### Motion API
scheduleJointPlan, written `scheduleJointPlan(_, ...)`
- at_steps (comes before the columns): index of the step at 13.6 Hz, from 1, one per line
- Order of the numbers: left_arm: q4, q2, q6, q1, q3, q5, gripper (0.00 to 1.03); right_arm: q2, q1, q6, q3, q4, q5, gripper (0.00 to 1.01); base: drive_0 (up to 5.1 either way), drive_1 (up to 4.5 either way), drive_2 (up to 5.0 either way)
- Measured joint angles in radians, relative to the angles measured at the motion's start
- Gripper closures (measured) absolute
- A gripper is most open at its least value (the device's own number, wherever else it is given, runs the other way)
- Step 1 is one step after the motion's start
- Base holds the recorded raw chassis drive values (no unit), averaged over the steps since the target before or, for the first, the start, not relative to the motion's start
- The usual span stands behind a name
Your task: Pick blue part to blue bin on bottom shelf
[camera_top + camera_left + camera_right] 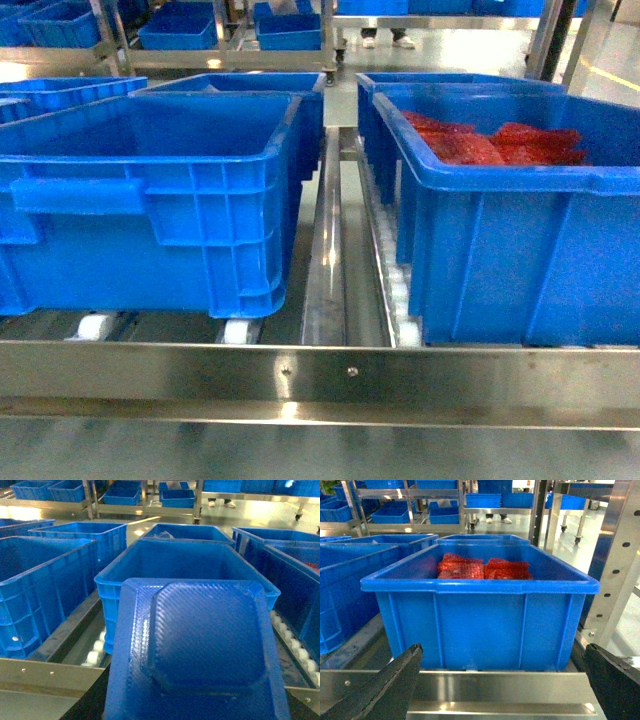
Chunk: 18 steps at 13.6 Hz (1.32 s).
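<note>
Where it sits nearest the left wrist lens, blue part (pixel 200 650): fills the lower frame, a flat-faced block with cut corners and a raised centre panel, hanging in front of the blue bin's near rim. It is absent from the head view.
Surface: fine ridged weave. Judged stiff moulded or printed plastic, light, not fragile, and the ridges should resist slipping.
Hold point: opposite flat side edges below the raised panel look best. The sloped corners would let pads slide.
Left claw: fingers partly showing at either side of the part, open a little under halfway. Probably carrying it.
Right gripper (pixel 502 652): dark fingers spread wide at both lower corners, holding nothing.
Bottom shelf (pixel 320 375): flat steel front rail, with white rollers (pixel 240 330) behind.
Blue bin (pixel 107 610): ribbed crate standing on the rollers, with no contents showing.
Neighbour crate (pixel 480 625): to the right, holding red mesh bags (pixel 462 567).
Judgement: release needs the part moved forward, past the rim.
</note>
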Motion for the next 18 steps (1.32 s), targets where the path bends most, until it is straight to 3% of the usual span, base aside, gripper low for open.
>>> scheduleJointPlan(2,0.003,0.001,0.000,0.000,0.000,0.003,0.60,0.000,0.000,0.000,0.000,0.001,-0.001,0.03,-0.1,4.14,-4.3)
scheduleJointPlan(18,0.000,0.002,0.000,-0.001,0.000,0.000,0.60,0.000,0.000,0.000,0.000,0.001,0.000,0.03,0.0,0.00,0.0)
